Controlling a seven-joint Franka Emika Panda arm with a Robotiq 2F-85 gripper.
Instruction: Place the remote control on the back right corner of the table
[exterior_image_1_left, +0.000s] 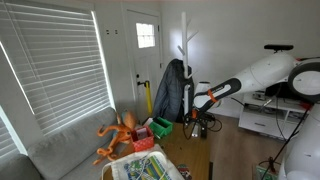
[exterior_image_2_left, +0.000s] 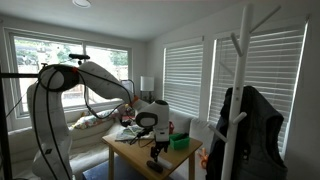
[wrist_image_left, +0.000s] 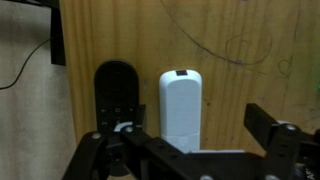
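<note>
Wrist view looks straight down on the wooden tabletop (wrist_image_left: 240, 80), and there are actually two remotes lying on it. They're side by side, both running lengthwise up the frame, close but not touching. The black remote (wrist_image_left: 115, 92) is the one nearer the tabletop's edge, on the left of the frame. The white remote (wrist_image_left: 181, 105) lies just beside it, further in.

The fingers (wrist_image_left: 272, 128) are spread wide, with nothing pinched between them. As the camera sees it, the white remote sits in the gap between them, and the low end of the black one is hidden behind the finger on the left of the frame. Can't tell from here whether the fingers are touching the wood or hanging just above it.

Past the tabletop's edge there's a pale surface with a thin dark cable (wrist_image_left: 28, 62) trailing across it.

In an exterior view the arm (exterior_image_2_left: 60, 90) arcs over from the left of the frame and comes down low over the tabletop (exterior_image_2_left: 125, 150). A green basket (exterior_image_2_left: 180, 143) stands on the tabletop near the fingers. Both remotes can just be picked out there.

A dark jacket (exterior_image_2_left: 245, 125) hangs on a white coat rack (exterior_image_2_left: 243, 45) just beside the table — it shows up in both exterior views (exterior_image_1_left: 170, 90). An orange toy (exterior_image_1_left: 118, 135) sits by the grey sofa (exterior_image_1_left: 60, 150).
</note>
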